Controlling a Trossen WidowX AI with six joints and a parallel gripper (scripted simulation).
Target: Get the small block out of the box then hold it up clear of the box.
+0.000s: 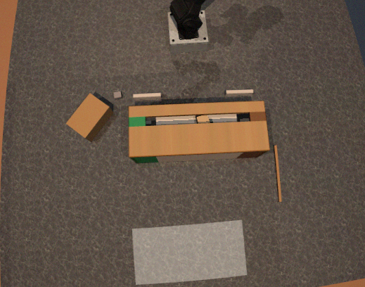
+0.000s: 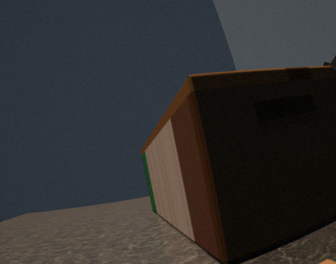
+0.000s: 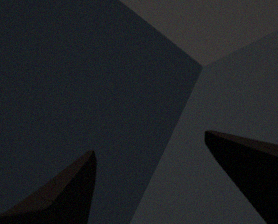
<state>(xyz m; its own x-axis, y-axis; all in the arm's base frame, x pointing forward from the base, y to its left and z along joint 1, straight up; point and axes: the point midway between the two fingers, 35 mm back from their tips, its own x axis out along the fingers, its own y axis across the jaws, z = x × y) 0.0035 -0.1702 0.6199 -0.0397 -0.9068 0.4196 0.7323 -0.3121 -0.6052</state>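
Wooden loose box (image 1: pixel 88 116) at left on the desk (image 1: pixel 61 198), small block (image 1: pixel 202 119) mid-shelf inside the long clear-fronted box (image 1: pixel 198 138), thin stick (image 1: pixel 278 173) at right, gripper (image 3: pixel 150 185) jaws released, grasping nothing, facing walls.

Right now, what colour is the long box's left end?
Green, at the long tan wooden box, clearest in the top view.

Box (image 1: pixel 198 138) sits mid-table (image 1: pixel 61 198), block (image 1: pixel 202 119) visible in its top slot between green and brown ends. Arm (image 1: pixel 191 8) rises from base, pincer out of frame. Loose wooden cuboid (image 1: pixel 88 117) left of box.
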